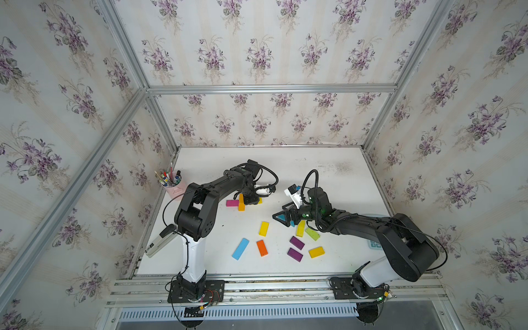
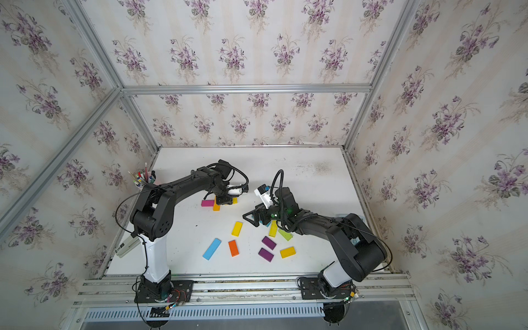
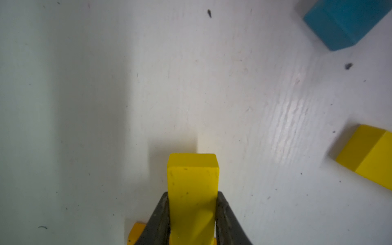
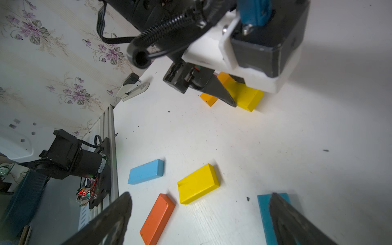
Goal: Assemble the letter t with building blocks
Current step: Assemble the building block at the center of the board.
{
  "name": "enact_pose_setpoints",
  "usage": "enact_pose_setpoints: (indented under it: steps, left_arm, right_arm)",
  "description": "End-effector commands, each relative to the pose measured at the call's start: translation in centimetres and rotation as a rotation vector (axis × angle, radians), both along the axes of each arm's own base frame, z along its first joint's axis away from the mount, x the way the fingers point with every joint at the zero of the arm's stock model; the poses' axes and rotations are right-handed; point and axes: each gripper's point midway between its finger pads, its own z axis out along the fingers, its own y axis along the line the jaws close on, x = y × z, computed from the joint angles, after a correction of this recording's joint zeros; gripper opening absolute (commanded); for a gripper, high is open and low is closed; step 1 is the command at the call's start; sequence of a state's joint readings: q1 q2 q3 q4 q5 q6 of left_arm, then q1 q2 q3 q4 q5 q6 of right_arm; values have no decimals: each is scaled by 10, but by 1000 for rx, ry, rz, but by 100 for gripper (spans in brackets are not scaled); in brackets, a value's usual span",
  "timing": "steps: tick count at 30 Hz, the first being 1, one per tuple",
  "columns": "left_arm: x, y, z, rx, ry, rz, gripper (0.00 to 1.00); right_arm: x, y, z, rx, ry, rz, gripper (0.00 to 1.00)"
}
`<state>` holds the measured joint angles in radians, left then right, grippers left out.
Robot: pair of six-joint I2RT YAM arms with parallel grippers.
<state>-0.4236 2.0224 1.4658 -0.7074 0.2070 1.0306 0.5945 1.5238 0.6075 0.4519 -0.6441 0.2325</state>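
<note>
**A:** The left gripper point(image 3: 193, 197) is clamped on a yellow block point(image 3: 192, 176), pinching its long sides so one end pokes out in front.

**B:** Why so low over the desk point(image 1: 328, 183)?

**A:** My guess is placement. The letter t point(image 2: 215, 205) is starting at the far middle: an amber block point(image 1: 241, 206) as the stem, with a pink block point(image 1: 232, 203) touching its left side. The yellow one sits just right of that stem, so I read it as the other half of the crossbar.

**B:** Is it down yet?

**A:** I can't tell. Its shadow hugs it closely.

**B:** And the arm?

**A:** It reaches from the near-left base, elbow high, forearm stretched far, wrist bent steeply down.

**B:** And the right side?

**A:** The right gripper point(image 4: 200, 194) has its fingers wide apart, holding nothing. The arm lies low, stretched from the near right towards the centre. One finger hangs over a teal block point(image 4: 263, 216), probably the next pick.

**B:** What about the other pieces?

**A:** They're scattered at the near middle, a light blue block point(image 1: 240, 249) and an orange block point(image 1: 262, 248) among them. The lower stem and foot aren't built yet.
</note>
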Motion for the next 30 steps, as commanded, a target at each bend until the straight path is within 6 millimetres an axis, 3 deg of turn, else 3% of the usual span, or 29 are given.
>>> enact_pose_setpoints:
  steps: [1, 30]
  left_arm:
    - [1, 3, -3, 23, -5, -15, 28]
    - [-5, 21, -19, 119, -4, -71, 28]
  right_arm:
    - [0, 3, 5, 17, -18, 17, 100]
    - [-2, 6, 2, 22, 4, 40, 100]
